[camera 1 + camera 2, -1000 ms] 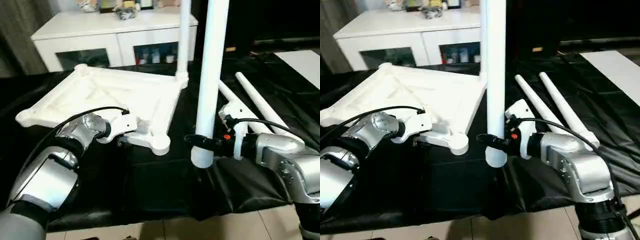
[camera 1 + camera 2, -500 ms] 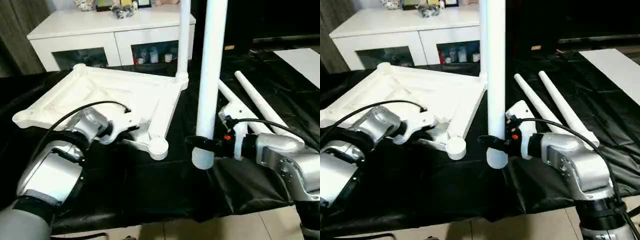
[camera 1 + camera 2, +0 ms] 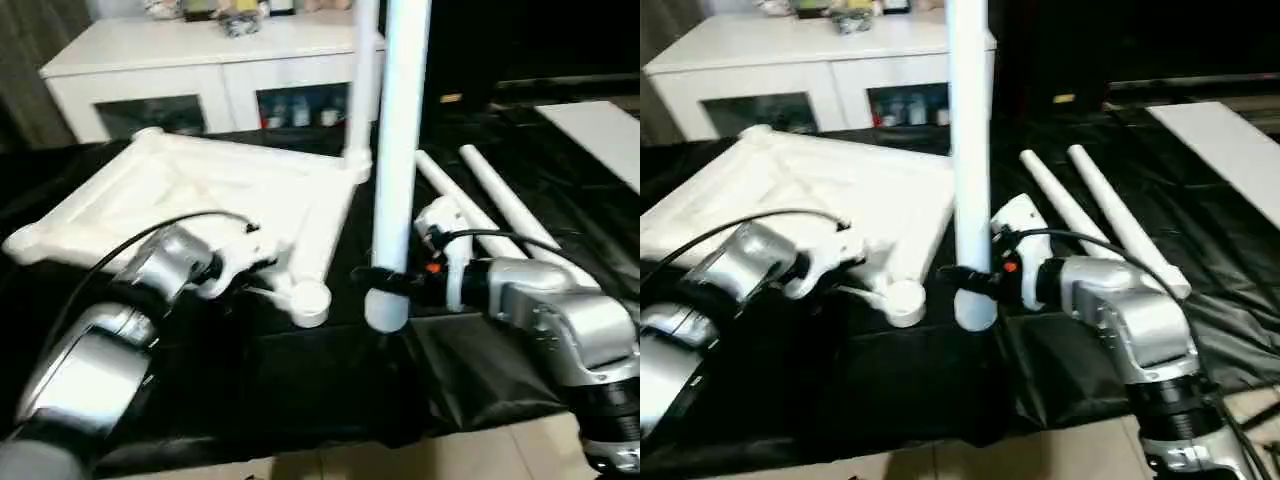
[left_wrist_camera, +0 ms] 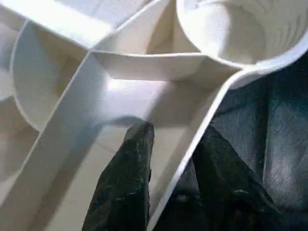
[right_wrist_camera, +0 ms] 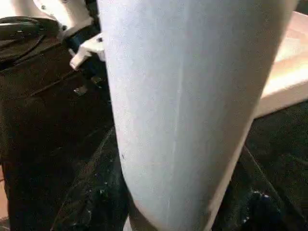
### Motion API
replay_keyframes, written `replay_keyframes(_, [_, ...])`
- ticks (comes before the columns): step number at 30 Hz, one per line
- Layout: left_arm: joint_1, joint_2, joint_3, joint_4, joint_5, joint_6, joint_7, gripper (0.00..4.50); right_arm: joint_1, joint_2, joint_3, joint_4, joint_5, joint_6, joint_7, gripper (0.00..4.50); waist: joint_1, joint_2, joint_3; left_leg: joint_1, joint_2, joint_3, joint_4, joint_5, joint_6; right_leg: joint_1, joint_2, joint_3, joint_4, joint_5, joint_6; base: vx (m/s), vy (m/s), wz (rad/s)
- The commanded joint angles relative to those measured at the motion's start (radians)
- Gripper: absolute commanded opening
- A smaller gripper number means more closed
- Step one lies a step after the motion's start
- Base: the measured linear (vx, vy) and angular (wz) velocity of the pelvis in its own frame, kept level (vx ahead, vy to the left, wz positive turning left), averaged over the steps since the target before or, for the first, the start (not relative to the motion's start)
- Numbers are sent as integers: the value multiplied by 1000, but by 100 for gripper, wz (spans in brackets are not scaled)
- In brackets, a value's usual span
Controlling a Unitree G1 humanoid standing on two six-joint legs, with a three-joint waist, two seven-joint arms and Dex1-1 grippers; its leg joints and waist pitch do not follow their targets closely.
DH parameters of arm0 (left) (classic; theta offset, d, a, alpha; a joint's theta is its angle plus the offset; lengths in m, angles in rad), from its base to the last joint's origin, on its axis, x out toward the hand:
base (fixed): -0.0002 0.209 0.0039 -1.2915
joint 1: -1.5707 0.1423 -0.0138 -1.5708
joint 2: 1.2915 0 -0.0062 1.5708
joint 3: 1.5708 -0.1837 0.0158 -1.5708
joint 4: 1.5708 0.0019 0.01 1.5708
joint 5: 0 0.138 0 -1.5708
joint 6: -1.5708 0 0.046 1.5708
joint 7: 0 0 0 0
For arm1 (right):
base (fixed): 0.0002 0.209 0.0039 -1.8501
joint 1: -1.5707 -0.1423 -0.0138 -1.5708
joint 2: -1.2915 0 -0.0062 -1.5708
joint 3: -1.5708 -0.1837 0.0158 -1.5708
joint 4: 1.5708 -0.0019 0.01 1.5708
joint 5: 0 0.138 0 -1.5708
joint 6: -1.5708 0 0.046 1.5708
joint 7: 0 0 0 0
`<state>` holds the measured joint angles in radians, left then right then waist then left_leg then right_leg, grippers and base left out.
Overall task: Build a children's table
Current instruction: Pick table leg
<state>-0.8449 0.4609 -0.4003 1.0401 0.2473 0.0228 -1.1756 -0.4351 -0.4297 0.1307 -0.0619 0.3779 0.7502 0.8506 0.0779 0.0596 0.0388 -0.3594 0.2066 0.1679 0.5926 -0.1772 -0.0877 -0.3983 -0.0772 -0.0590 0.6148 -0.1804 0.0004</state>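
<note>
The children's table's white tabletop lies ribbed side up on black cloth. One leg stands in its far right corner socket. My left gripper is at the near right corner, beside the empty socket. In the left wrist view its fingers straddle the tabletop's rim, with a narrow strip still showing between the inner finger and the rim. My right gripper is shut on a second leg, held upright just right of that corner with its thick end down.
Two more legs lie side by side on the cloth to the right. A white glass-door cabinet stands behind the table. A white panel lies far right. The cloth's front edge drops to the floor.
My left gripper's fingers have closed in around the tabletop's rim. The right gripper keeps the leg upright in about the same place. The head camera has shifted slightly.
</note>
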Motion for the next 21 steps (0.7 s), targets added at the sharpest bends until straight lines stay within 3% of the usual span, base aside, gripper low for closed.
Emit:
replay_keyframes(1, [77,43,-40,42,79,44,70,118,-28,9,12,15,-9,-31,8,184,13,-26,-52,-9,11,-10,-77,-226,0,57,-67,34,-86,-376,-137,0,0,0])
replay_keyframes(3, [98,62,-37,-7,90,80,94,104,-38,17,16,41,-13,-49,10,184,10,-24,-47,-8,6,-12,-81,-256,-9,55,-68,32,-97,-472,-97,0,0,0])
replay_keyframes(4, [103,63,-26,-26,80,110,99,100,-43,22,16,50,-13,-56,10,184,11,-18,-47,-4,4,-14,-81,-269,-12,52,-69,30,-102,-519,-83,0,0,0])
replay_keyframes(6, [118,54,12,-78,41,183,99,93,-50,29,16,64,-16,-68,7,184,9,-11,-47,1,4,-14,-80,-278,-15,46,-68,29,-106,-535,-83,0,0,0])
replay_keyframes(7, [126,49,29,-105,25,211,100,90,-51,32,16,68,-17,-72,6,184,6,-15,-47,1,4,-14,-80,-284,-15,45,-67,28,-108,-538,-84,0,0,0])
replay_keyframes(8, [128,48,33,-112,21,218,100,90,-51,32,16,69,-17,-73,5,184,6,-13,-47,9,4,-13,-80,-298,-13,39,-63,28,-110,-535,-92,0,0,0])
replay_keyframes(9, [158,24,82,-206,-27,294,120,88,-50,40,9,76,-17,-82,-5,184,5,-4,-48,11,6,-14,-80,-305,-16,39,-63,29,-105,-520,-103,0,0,0])
replay_keyframes(11, [181,2,109,-271,-57,331,132,84,-46,44,3,76,-17,-85,-16,184,-2,-8,-48,9,7,-14,-81,-317,-15,41,-60,26,-102,-485,-127,0,0,0])
replay_keyframes(12, [196,-13,126,-314,-76,353,139,80,-43,46,0,76,-18,-87,-23,184,1,-10,-49,14,3,-10,-79,-317,-5,35,-55,27,-106,-473,-132,0,0,0])
replay_keyframes(16, [271,-85,188,-517,-133,466,208,68,-46,78,-41,98,-5,-77,-77,184,1,-1,-57,9,8,-9,-79,-290,2,41,-58,30,-89,-337,-183,0,0,0])
replay_keyframes(18, [302,-109,200,-578,-146,449,229,61,-51,94,-52,111,-6,-74,-102,184,2,-1,-60,6,7,-7,-77,-265,14,40,-57,30,-87,-269,-204,0,0,0])
replay_keyframes(20, [324,-105,186,-608,-132,398,235,40,-52,99,-52,114,-8,-77,-108,184,8,-1,-63,3,4,-5,-73,-238,28,43,-55,29,-85,-226,-201,0,0,0])
replay_keyframes(21, [350,-91,162,-634,-111,315,240,40,-57,106,-50,119,-10,-86,-115,184,11,-1,-65,-1,4,-8,-73,-229,32,45,-57,29,-84,-216,-198,0,0,0])
